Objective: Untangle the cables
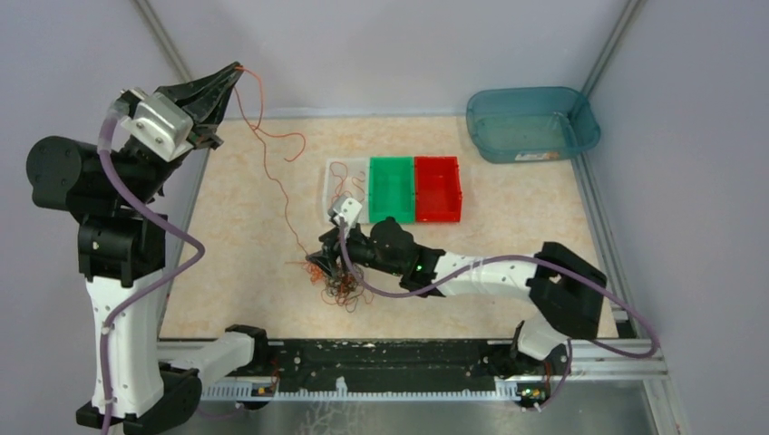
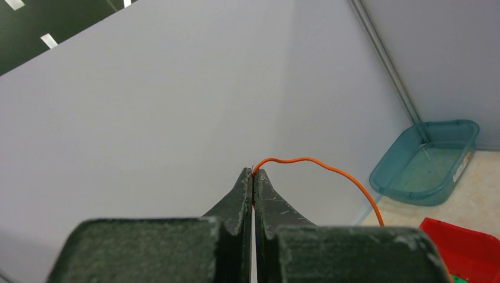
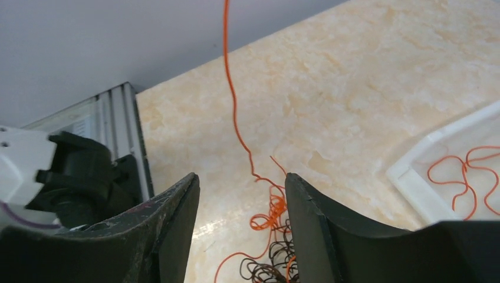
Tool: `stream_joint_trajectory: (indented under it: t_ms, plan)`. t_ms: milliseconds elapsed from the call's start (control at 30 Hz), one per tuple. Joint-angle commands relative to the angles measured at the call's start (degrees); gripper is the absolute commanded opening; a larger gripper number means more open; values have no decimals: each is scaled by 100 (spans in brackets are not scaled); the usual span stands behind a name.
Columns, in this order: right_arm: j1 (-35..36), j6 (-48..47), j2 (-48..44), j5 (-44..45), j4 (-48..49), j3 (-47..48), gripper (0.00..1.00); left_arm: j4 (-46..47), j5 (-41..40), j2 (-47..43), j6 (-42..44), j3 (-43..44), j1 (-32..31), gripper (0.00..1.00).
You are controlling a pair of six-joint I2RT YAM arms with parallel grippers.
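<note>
High at left, left claw (image 2: 253, 177) pinched shut on one orange wire (image 2: 295, 158), mostly drawn out yet trailing into the tangle (image 1: 337, 285) on the table (image 1: 245, 272). Right claw (image 3: 240, 180) spread open just over that orange-and-dark knot. Second wire (image 3: 449, 158) lying in the white tray (image 3: 415, 188). Bulk of the sorting likely left. Label (image 1: 532, 156) on teal tub (image 1: 526, 122) unreadable.

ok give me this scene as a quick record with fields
left gripper: shut on orange cable, raised at far left
right gripper: open, low over the tangle
orange cable: hangs from left gripper down to tangle
tangle: orange and dark cables on the table
white tray: holds second orange cable
green bin, red bin: right of white tray
teal tub: far right corner
</note>
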Motion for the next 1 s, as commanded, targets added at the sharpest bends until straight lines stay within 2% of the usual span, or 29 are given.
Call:
stream_joint_trajectory:
  t_ms: [0,200,500,600,667,700,833,900,967]
  plan:
    - [20,-337,435,563,633,415,55,36,75,-77,-151,222,-16,0]
    - [12,-16,635,-739,1015,453,55,26,116,-135,-132,240,-18,0]
    - [15,152,1146,-983,952,699,53,31,84,-169,-53,242,-16,0]
    - [13,128,1341,-914,819,849,42,41,71,-160,-84,257,-16,0]
    - [15,68,1432,-840,842,919,25,51,63,-166,-125,257,-17,0]
    - [12,42,1444,-764,860,934,21,52,62,-178,-137,257,-16,0]
    - [-1,-7,1327,-612,1057,932,14,-82,-5,-256,-217,155,-16,0]
    - [-20,-42,1277,-633,1038,980,5,-147,-47,-395,-347,-44,-17,0]
    - [-55,-42,1192,-659,974,1037,2,-266,-57,-552,-533,-335,-16,0]
